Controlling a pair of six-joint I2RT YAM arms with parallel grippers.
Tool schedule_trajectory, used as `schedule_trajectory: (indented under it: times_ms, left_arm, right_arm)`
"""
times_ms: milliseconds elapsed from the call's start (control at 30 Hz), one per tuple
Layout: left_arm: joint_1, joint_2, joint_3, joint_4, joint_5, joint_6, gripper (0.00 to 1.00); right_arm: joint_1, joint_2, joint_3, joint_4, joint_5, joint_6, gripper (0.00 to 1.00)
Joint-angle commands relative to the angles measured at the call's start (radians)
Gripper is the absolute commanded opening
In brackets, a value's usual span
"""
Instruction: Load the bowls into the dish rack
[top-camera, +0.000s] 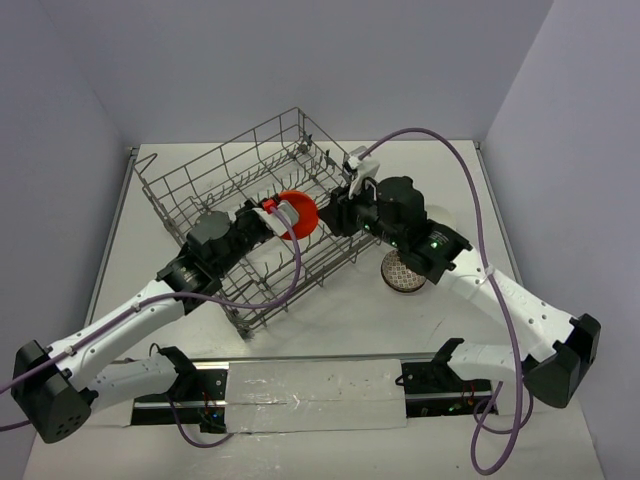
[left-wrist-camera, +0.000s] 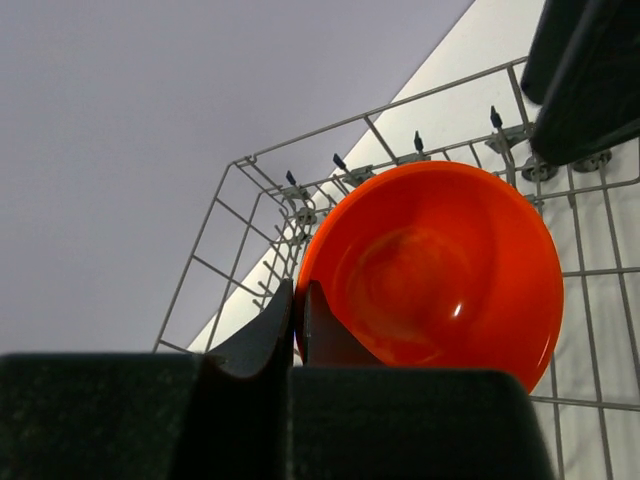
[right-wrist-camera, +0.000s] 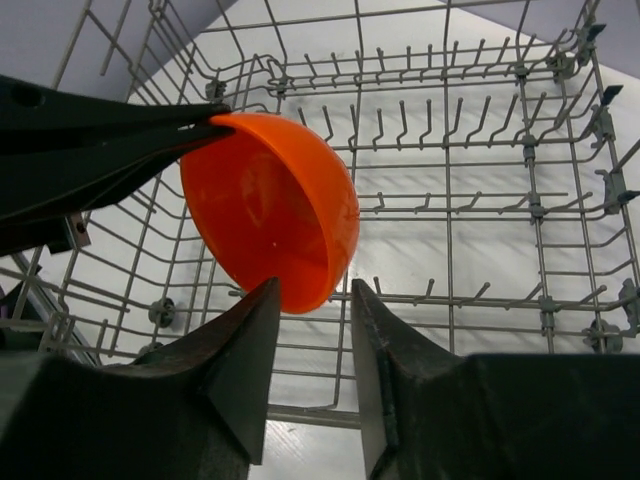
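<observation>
An orange-red bowl (top-camera: 298, 213) hangs tilted on edge over the grey wire dish rack (top-camera: 200, 200). My left gripper (top-camera: 278, 208) is shut on the bowl's rim. In the left wrist view its fingertips (left-wrist-camera: 298, 300) pinch the rim of the bowl (left-wrist-camera: 440, 270) above the rack (left-wrist-camera: 380, 113). My right gripper (top-camera: 335, 212) faces it from the right. In the right wrist view it (right-wrist-camera: 312, 290) stands open, the lower edge of the bowl (right-wrist-camera: 265, 220) sitting between its fingertips over the rack's tines (right-wrist-camera: 448, 297). A patterned bowl (top-camera: 404, 272) sits on the table under the right arm.
The rack lies at an angle across the white table, its near right corner close to the patterned bowl. Grey walls close in the left, back and right. Purple cables loop over both arms. A taped base bar (top-camera: 310, 385) runs along the near edge.
</observation>
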Motion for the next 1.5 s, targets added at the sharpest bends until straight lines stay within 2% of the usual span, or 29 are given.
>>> schedule_trajectory:
  times_ms: [0,267,433,667,833,933,1033,1133,1233,1333,1367,1400,1433,1467]
  left_arm:
    - [0.0,-0.001,0.054,0.099,0.036,-0.061,0.0]
    - [0.0,0.0,0.059,0.099,0.045,-0.066,0.0]
    - [0.001,-0.01,0.059,0.095,0.048,-0.066,0.0]
    - [0.0,-0.012,0.057,0.098,0.062,-0.087,0.0]
    - [0.001,-0.012,0.06,0.098,0.067,-0.107,0.0]
    - [0.001,-0.01,0.075,0.073,0.065,-0.132,0.0]
    - [0.001,-0.009,0.098,0.052,0.064,-0.188,0.0]
    - [0.0,-0.004,0.144,0.021,0.058,-0.273,0.0]
    - [0.0,-0.004,0.169,0.0,0.039,-0.369,0.1]
    - [0.0,-0.007,0.2,-0.039,0.027,-0.486,0.27]
    - [0.0,-0.013,0.206,-0.045,0.001,-0.523,0.4]
    - [0.001,-0.018,0.216,-0.052,-0.017,-0.623,0.48]
    - [0.0,-0.021,0.221,-0.057,-0.039,-0.667,0.62]
    - [0.001,-0.033,0.227,-0.065,-0.066,-0.716,0.68]
  right_arm:
    - [0.029,0.041,0.074,0.05,0.093,0.048,0.4]
    - [0.081,0.128,0.122,0.045,0.276,0.029,0.4]
    - [0.082,0.15,0.119,0.059,0.32,0.023,0.4]
    - [0.092,0.182,0.123,0.068,0.314,0.022,0.26]
    - [0.105,0.193,0.119,0.084,0.331,0.017,0.23]
    - [0.116,0.194,0.109,0.091,0.365,0.003,0.09]
    - [0.122,0.185,0.093,0.113,0.411,-0.014,0.0]
    - [0.128,0.168,0.07,0.144,0.463,-0.024,0.0]
    - [0.131,0.153,0.042,0.18,0.498,-0.035,0.0]
    - [0.135,0.142,0.017,0.211,0.56,-0.05,0.0]
    - [0.135,0.141,0.01,0.225,0.604,-0.061,0.0]
    - [0.138,0.133,-0.009,0.272,0.627,-0.066,0.0]
    - [0.136,0.13,-0.019,0.294,0.649,-0.082,0.0]
    - [0.138,0.128,-0.03,0.318,0.67,-0.093,0.0]
